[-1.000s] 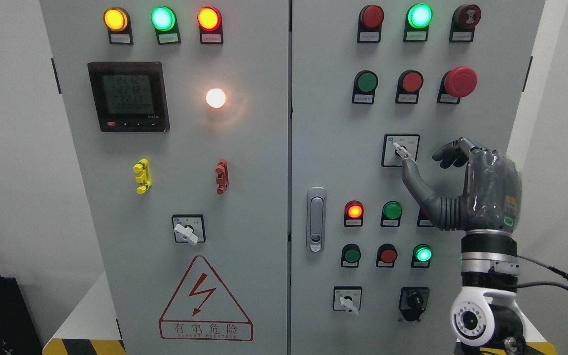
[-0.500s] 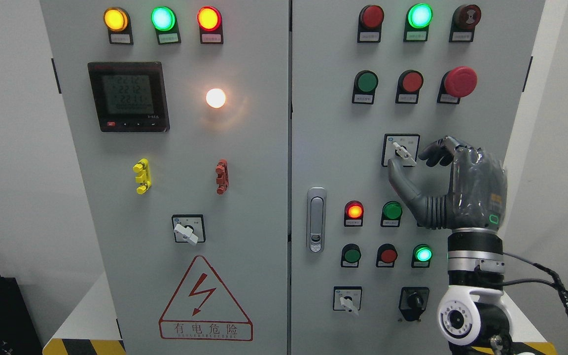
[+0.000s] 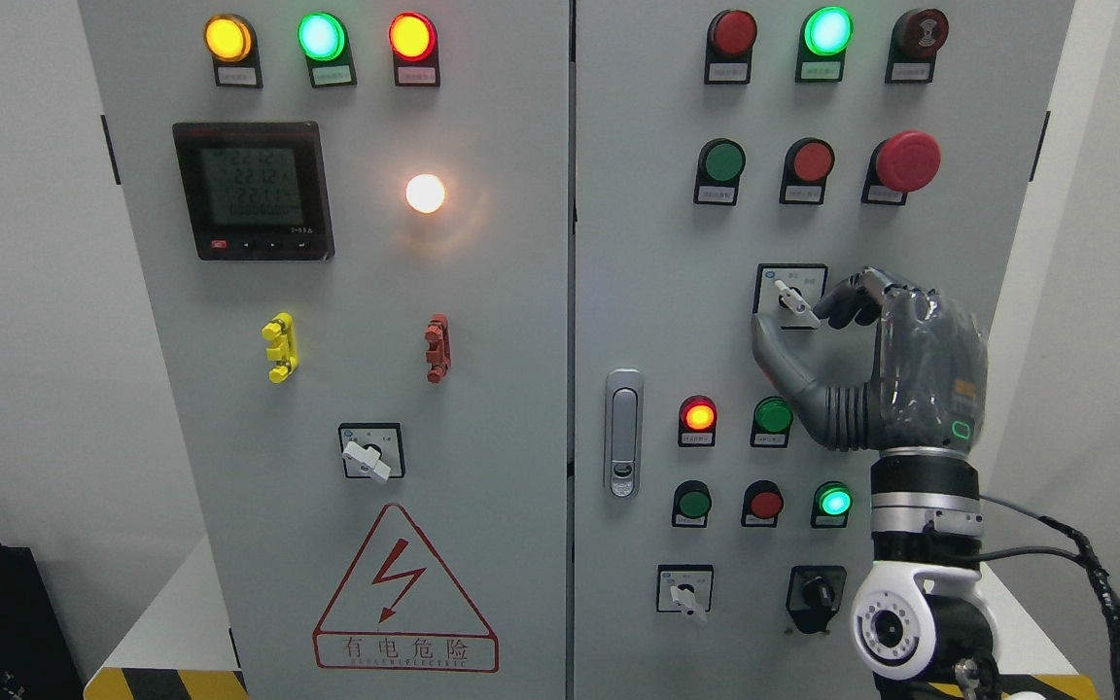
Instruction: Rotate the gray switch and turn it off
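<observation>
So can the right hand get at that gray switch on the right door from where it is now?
Probably yes. The right hand is already at the gray switch, thumb below and fingers beside its lever, with nothing between them. Whether they are touching it can't be told.

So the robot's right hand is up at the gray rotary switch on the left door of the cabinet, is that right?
Not quite. The head view shows the right hand at the gray rotary switch on the right door of the cabinet, not the left door. Thumb and fingers bracket its handle.
</observation>
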You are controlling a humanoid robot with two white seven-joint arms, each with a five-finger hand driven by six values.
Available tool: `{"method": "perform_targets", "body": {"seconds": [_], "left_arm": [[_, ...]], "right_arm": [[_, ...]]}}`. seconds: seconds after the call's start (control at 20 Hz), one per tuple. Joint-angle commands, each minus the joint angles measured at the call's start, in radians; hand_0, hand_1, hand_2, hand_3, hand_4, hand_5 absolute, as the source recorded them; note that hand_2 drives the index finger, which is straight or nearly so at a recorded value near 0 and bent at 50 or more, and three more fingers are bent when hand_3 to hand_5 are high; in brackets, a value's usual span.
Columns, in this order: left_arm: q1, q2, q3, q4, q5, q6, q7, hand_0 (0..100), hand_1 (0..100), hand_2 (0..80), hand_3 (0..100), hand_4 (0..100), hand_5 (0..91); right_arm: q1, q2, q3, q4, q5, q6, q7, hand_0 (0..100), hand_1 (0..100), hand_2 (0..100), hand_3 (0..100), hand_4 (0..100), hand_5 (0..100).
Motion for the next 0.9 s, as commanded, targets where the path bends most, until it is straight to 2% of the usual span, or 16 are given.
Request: {"method": "perform_targets", "body": {"seconds": [0.0, 0.15, 0.85], "left_arm": [[0.000, 0.000, 0.032, 0.023, -0.008, -0.001, -0.001, 12, 39, 0.0, 0, 0, 0.0], [0.000, 0.000, 0.032, 0.023, -0.008, 0.000, -0.001, 12, 39, 0.0, 0, 0, 0.0], [0.000, 0.000, 0.031, 0.023, -0.008, 0.000, -0.001, 12, 39, 0.0, 0, 0, 0.0]], "right_arm": [[-0.006, 0.007, 0.008, 0.002, 0.001, 0.000, 0.002, 17, 39, 61, 72, 72, 86], [-0.006, 0.007, 0.008, 0.006, 0.002, 0.000, 0.000, 21, 39, 61, 73, 72, 86], [-0.015, 0.007, 0.008, 0.021, 0.001, 0.028, 0.002, 21, 42, 62, 73, 72, 86]]}}
